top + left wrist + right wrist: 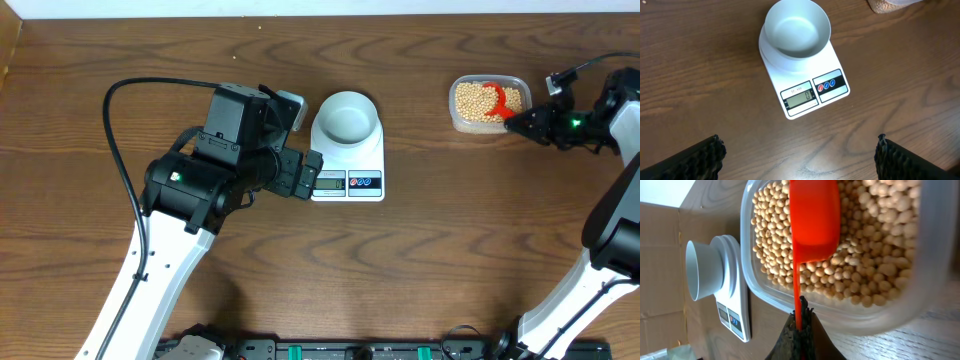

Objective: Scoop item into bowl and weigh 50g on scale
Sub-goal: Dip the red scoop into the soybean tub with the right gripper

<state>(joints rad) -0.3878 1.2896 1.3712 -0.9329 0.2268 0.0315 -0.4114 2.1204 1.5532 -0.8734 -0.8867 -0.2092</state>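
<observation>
A dark brown wood-grain table (450, 230) fills the overhead view, with a pale strip along its far edge. A black cable (125, 150) loops out from the left arm over the table's left side. The left gripper (800, 155) hangs over the table just in front of the scale (350, 182), its black fingers (700, 160) spread wide with nothing between them; from overhead they overlap the scale's left edge beside the display.

The scale is white and flat, and its grey display reads 0 next to its round buttons. The pale bluish-white bowl (347, 115) sits on its back half.

Well to the right stands a clear plastic tub (453, 105) holding the tan-yellow beans (470, 100). A red-orange scoop (815, 215) lies in them, and the right gripper (800, 315) is clamped on its thin handle at the tub's rim
</observation>
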